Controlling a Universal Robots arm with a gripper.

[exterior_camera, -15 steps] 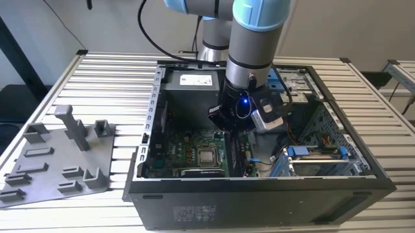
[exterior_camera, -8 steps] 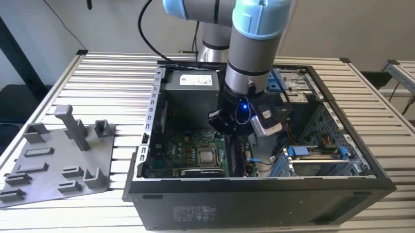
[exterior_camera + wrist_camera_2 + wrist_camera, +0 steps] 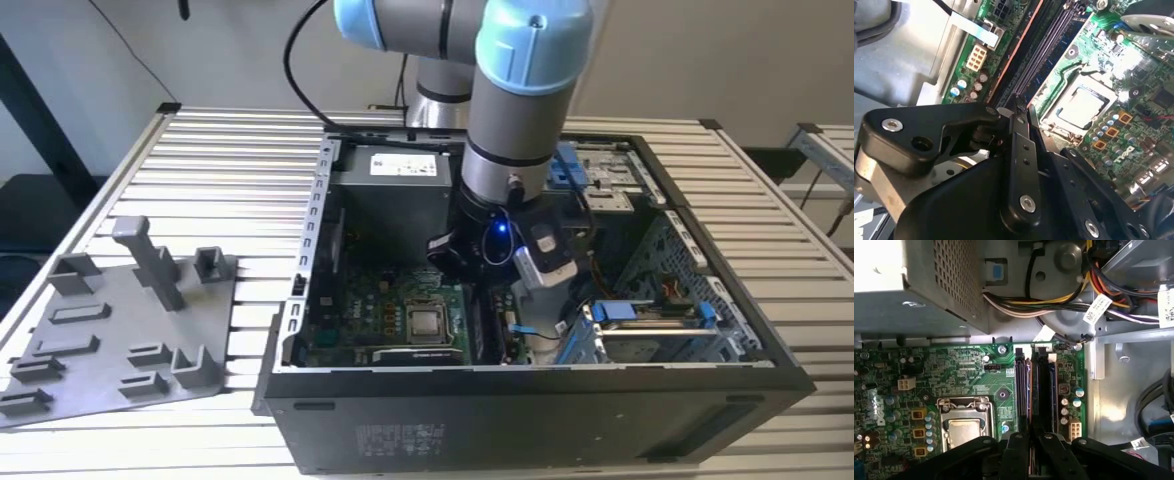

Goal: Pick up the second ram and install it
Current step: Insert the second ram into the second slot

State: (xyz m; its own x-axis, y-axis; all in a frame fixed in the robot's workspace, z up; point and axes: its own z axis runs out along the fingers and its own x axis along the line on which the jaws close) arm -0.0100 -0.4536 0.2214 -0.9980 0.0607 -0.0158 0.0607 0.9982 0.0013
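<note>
My gripper (image 3: 478, 272) reaches down inside the open computer case (image 3: 534, 400), right over the memory slots beside the processor socket (image 3: 966, 427). Its black fingers (image 3: 1016, 452) stand close together in both wrist views. Between them the second ram (image 3: 1040, 390) shows edge-on as a long dark stick, lined up along a slot of the green motherboard (image 3: 954, 375). In the second wrist view the same dark stick (image 3: 1043, 52) runs away from the gripper (image 3: 1024, 107), next to another stick with an orange-brown edge (image 3: 1015, 55).
A grey holder tray (image 3: 127, 330) with upright posts lies on the slatted table at the exterior view's left. Inside the case, the power supply box (image 3: 919, 285), bundled cables (image 3: 1054, 302) and a blue-tabbed drive cage (image 3: 641, 315) crowd around the slots.
</note>
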